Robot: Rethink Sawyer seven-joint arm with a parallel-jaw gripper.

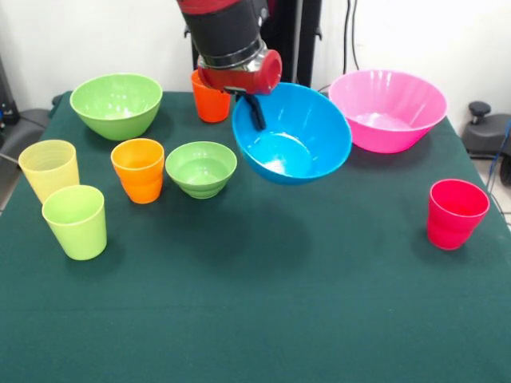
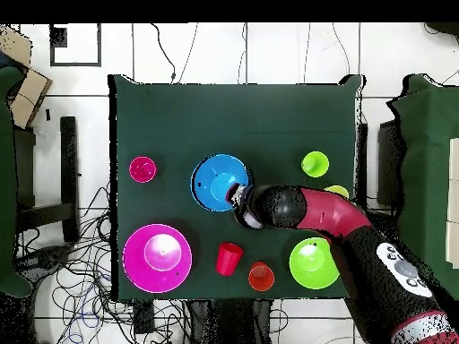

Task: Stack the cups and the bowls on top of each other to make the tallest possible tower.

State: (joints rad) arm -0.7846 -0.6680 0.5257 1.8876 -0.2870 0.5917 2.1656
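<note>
Front view: gripper [image 1: 254, 108] grasps the empty, tilted blue bowl [image 1: 294, 136] by its rim.

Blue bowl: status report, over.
Pincer shut on blue bowl rim, bowl tilted, lifted off green table. No tower begun; cups and other bowls stand apart. Nothing blocking.

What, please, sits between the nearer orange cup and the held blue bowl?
The small light green bowl, standing upright; the front view shows it.

Front camera, overhead camera; shared table [image 1: 263, 319].
</note>
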